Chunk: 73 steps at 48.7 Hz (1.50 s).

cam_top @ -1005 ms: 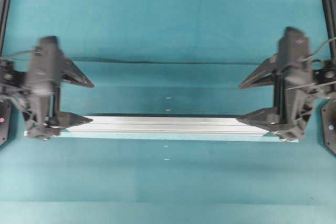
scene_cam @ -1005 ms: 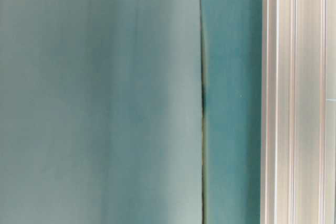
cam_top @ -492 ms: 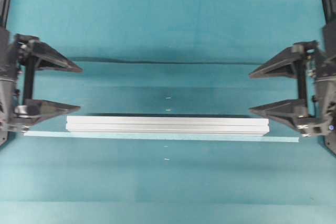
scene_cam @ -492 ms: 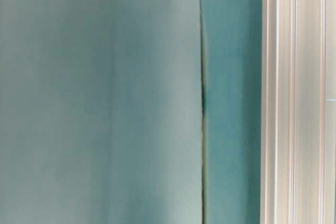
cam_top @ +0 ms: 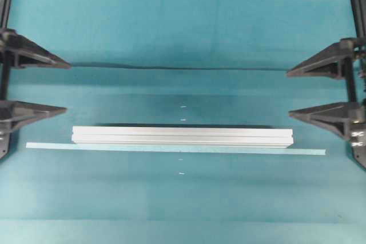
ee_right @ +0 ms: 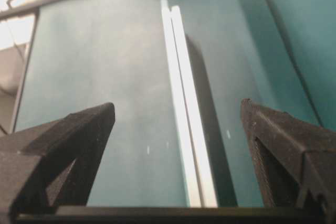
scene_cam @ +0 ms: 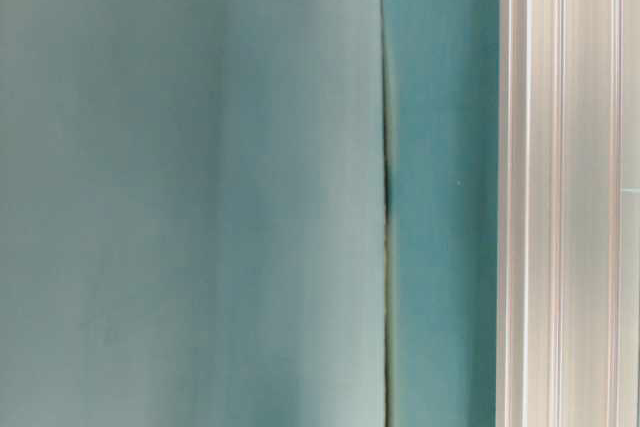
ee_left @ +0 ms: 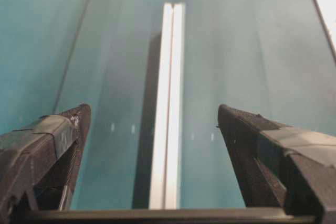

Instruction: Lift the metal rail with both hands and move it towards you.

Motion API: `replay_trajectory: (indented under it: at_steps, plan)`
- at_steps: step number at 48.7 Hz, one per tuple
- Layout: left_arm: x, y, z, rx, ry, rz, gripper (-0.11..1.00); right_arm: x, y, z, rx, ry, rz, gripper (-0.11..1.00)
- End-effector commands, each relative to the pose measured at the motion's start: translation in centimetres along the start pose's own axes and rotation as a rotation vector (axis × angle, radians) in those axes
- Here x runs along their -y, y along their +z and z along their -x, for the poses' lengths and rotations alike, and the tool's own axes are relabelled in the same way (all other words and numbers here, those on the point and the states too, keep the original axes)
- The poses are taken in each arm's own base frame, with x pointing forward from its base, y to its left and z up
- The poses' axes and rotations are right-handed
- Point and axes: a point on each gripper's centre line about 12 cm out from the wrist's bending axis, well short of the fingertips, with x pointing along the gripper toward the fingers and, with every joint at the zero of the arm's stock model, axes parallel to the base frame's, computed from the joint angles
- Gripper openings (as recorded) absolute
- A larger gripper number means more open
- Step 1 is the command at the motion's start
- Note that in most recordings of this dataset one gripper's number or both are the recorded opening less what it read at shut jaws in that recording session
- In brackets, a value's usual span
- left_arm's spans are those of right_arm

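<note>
Both claws pull outward off the metal rail (cam_top: 182, 136); left claw (cam_top: 51, 86) and right claw (cam_top: 303, 92) gape empty. Stiff, slick; grip both ends.

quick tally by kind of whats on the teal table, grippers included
metal rail: 1
pale-teal tape strip: 1
black grippers: 2, the left gripper and the right gripper, both open, neither touching the rail
total: 4
</note>
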Motion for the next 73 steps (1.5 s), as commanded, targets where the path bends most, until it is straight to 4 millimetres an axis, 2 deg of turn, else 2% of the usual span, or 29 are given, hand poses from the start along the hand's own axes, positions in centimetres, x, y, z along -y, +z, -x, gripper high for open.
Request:
replay_trajectory:
  at_steps: [1,53,73]
  plan:
    - [0.0,0.9,0.4,0.034,0.001,0.001,0.96,-0.2,0.7,0.3,0.035,0.006,0.002,0.99]
    - [0.0,0.5,0.3,0.026,0.002,-0.001,0.96,0.2,-0.5,0.8,0.050,0.006,-0.001,0.99]
    - [0.0,0.2,0.2,0.017,0.002,-0.001,0.96,0.8,-2.3,0.5,0.009,-0.012,-0.007,0.99]
